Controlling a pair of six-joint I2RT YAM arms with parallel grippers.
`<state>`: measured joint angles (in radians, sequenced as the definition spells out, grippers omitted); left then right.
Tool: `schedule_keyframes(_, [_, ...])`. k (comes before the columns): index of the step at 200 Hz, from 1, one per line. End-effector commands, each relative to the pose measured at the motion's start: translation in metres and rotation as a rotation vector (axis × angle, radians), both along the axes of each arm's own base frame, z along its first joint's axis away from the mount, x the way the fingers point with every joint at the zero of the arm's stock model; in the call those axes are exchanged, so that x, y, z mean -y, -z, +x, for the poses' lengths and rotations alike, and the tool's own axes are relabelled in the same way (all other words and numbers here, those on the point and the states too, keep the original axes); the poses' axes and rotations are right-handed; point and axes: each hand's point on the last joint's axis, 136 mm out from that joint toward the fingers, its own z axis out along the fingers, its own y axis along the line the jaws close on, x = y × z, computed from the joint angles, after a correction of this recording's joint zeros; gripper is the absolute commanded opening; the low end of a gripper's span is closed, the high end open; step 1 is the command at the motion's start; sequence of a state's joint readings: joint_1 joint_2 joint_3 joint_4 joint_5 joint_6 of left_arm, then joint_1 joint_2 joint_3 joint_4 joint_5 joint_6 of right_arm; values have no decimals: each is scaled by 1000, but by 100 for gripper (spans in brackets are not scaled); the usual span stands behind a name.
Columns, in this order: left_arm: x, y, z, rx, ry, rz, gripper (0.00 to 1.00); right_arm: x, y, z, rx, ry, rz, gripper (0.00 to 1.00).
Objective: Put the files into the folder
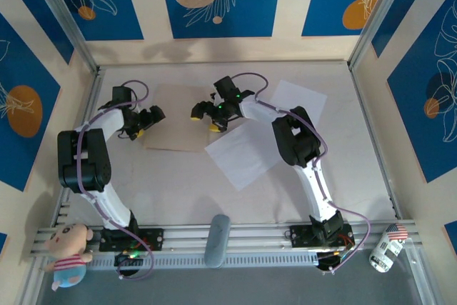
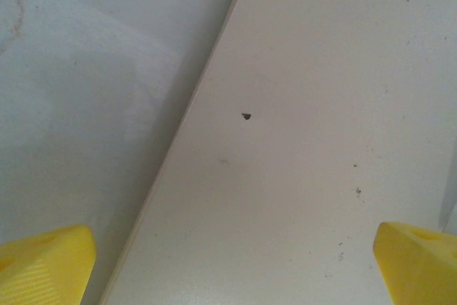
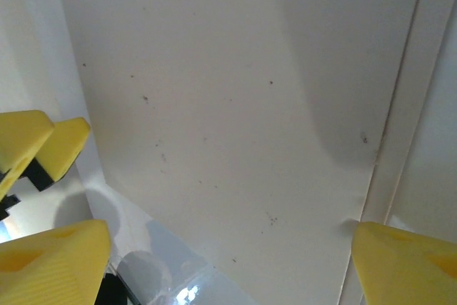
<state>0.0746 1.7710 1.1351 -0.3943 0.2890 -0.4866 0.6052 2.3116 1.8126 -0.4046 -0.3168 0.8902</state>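
Observation:
The tan folder (image 1: 178,119) lies flat and closed on the table between my two grippers. One white file (image 1: 244,153) lies just right of it, partly under the right arm. A second file (image 1: 300,98) lies further back right. My left gripper (image 1: 148,123) hovers at the folder's left edge, open, with nothing between its yellow fingertips (image 2: 43,266). In the left wrist view the folder (image 2: 300,141) runs from its edge across to the right. My right gripper (image 1: 205,119) hangs open over the folder's right part (image 3: 228,105), its fingertips (image 3: 407,262) wide apart and empty.
A grey table (image 2: 86,105) inside a walled bay with blue and cream panels. On the front rail sit a plush toy (image 1: 68,251), a grey oblong object (image 1: 216,241) and a white can (image 1: 385,248).

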Motion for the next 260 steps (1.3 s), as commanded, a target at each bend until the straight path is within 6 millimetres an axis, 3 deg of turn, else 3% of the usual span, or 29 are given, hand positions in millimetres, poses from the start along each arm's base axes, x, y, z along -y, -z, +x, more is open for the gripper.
schedule_keyframes(1, [-1, -7, 6, 15, 21, -27, 100, 2, 12, -6, -34, -4, -72, 88])
schedule_keyframes(93, [7, -8, 8, 24, 61, -95, 100, -4, 24, -11, -61, 2, -98, 88])
schedule_keyframes(203, [15, -2, 6, 13, 75, -140, 100, -27, 16, -15, -33, -50, -33, 88])
schedule_keyframes(260, [13, 1, 4, -1, 77, -130, 100, -41, -20, -14, 112, -129, 68, 88])
